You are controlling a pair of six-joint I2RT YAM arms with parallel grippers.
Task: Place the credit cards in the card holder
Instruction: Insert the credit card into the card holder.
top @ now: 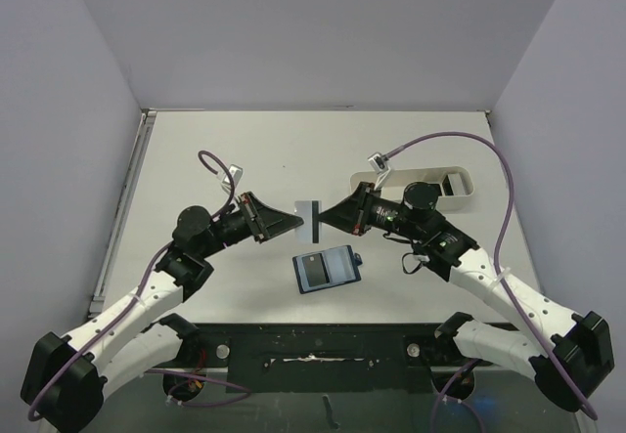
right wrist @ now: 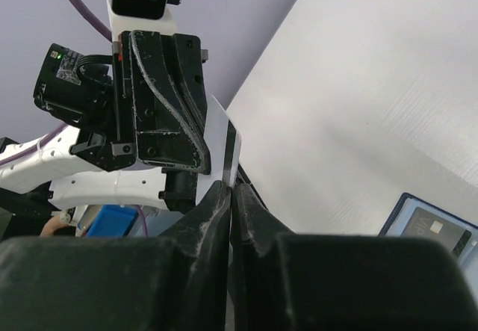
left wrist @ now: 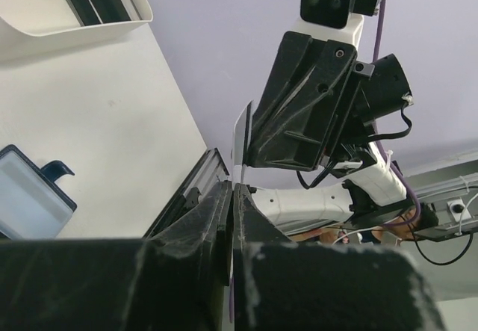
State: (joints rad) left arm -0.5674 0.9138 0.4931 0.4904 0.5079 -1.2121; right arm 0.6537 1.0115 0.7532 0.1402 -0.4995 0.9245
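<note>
We see the left pincer (top: pixel 297 220) and right pincer (top: pixel 324 216) each pinching an opposite edge of 1 pale, dark-striped card (top: pixel 311 220) in open air, the open blue holder (top: pixel 327 268) lying beneath them.

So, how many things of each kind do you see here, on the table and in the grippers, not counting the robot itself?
credit cards: 4 (one held by both the left gripper and the right gripper, one in the card holder, two in the white tray)
card holder: 1
white tray: 1
total: 6
</note>
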